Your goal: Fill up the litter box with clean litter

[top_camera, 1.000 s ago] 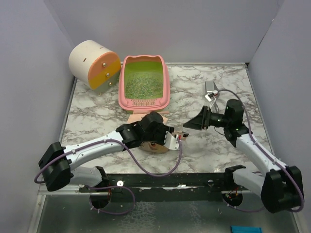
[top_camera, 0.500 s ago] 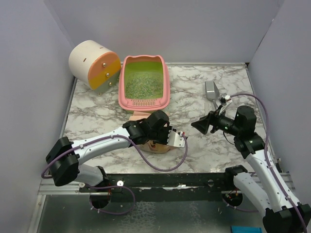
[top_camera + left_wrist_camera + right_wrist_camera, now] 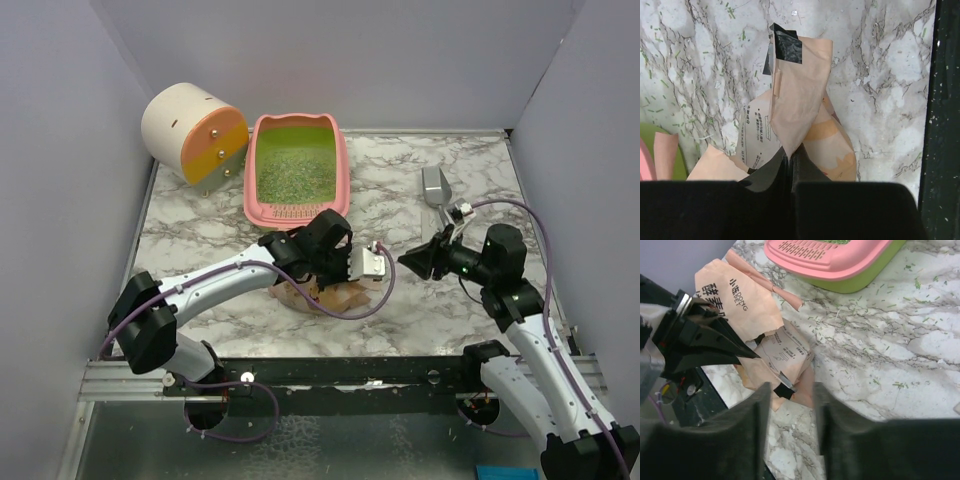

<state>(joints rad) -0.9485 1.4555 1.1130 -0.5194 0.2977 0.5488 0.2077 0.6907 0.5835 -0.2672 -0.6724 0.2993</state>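
Tan paper of the pouch [image 3: 800, 95] is pinched tight in my left claw [image 3: 790, 152], low over the marble table [image 3: 450, 170]. My right claw [image 3: 792, 390] hangs near it, jaws apart and holding nothing. The pink litter box [image 3: 345, 175] sits at the back, greenish litter [image 3: 293, 170] spread inside.

There is one litter box [image 3: 295, 214], one cream-and-orange cylinder [image 3: 190, 135], one metal scoop [image 3: 434, 185] and one tan pouch [image 3: 800, 100].

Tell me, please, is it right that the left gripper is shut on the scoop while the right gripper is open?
No: the left gripper is shut on the pouch, not the scoop, as the left wrist view shows. The right gripper is open.
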